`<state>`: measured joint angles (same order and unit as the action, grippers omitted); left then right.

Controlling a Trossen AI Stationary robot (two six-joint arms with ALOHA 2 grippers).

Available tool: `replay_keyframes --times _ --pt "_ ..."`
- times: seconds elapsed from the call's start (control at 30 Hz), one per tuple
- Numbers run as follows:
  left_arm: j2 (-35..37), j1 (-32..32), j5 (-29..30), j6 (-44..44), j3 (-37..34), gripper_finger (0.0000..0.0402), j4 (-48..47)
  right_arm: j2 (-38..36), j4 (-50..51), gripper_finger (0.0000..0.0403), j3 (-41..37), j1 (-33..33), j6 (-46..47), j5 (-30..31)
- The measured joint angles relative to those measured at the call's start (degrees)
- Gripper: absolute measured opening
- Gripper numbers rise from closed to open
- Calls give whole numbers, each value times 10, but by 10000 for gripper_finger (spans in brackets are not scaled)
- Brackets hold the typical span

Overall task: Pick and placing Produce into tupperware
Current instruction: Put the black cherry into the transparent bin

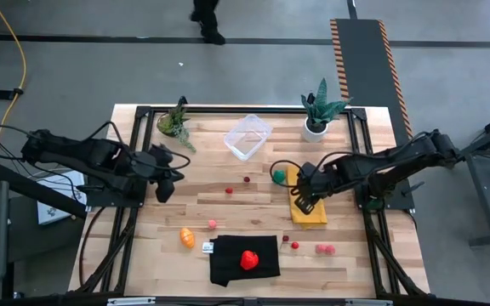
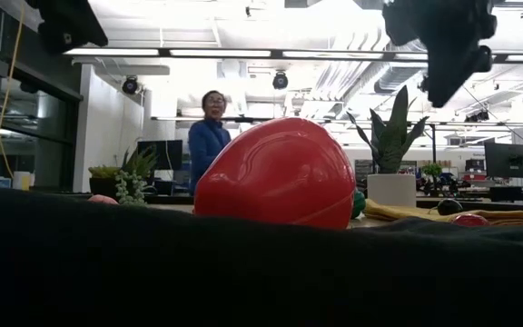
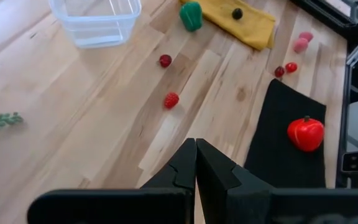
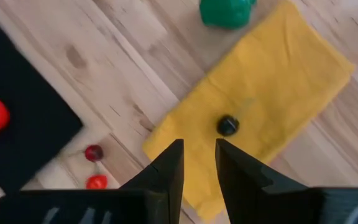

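The clear tupperware [image 1: 247,136] stands at the far middle of the table with nothing in it. Produce lies scattered. A green piece [image 4: 225,11] sits at the yellow cloth's [image 4: 272,81] far corner, and a dark berry [image 4: 227,126] lies on the cloth. A red bell pepper [image 1: 249,259] rests on the black cloth [image 1: 228,263]. An orange piece [image 1: 187,237] and small red berries [image 3: 171,100] lie on the wood. My right gripper [image 4: 199,152] hovers over the yellow cloth, pointing down with a narrow gap, just short of the dark berry. My left gripper [image 3: 196,146] hangs shut over the left side.
Two potted plants [image 1: 175,123] [image 1: 320,110] flank the tupperware at the far edge. Pink berries [image 1: 325,249] lie near the front right. A person in blue [image 2: 209,136] stands in the room beyond the table. Bare wood lies between the two arms.
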<state>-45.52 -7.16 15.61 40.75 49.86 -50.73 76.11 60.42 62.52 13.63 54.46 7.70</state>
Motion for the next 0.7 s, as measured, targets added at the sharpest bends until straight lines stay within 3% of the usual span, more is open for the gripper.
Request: replay_keyframes --times 0.37,0.7 --pt "0 0 0 0 -25 1 19 0 -3 169 -57 -14 196 -21" --pt "0 0 -2 -4 -25 1 19 7 -47 172 -93 -34 261 -22"
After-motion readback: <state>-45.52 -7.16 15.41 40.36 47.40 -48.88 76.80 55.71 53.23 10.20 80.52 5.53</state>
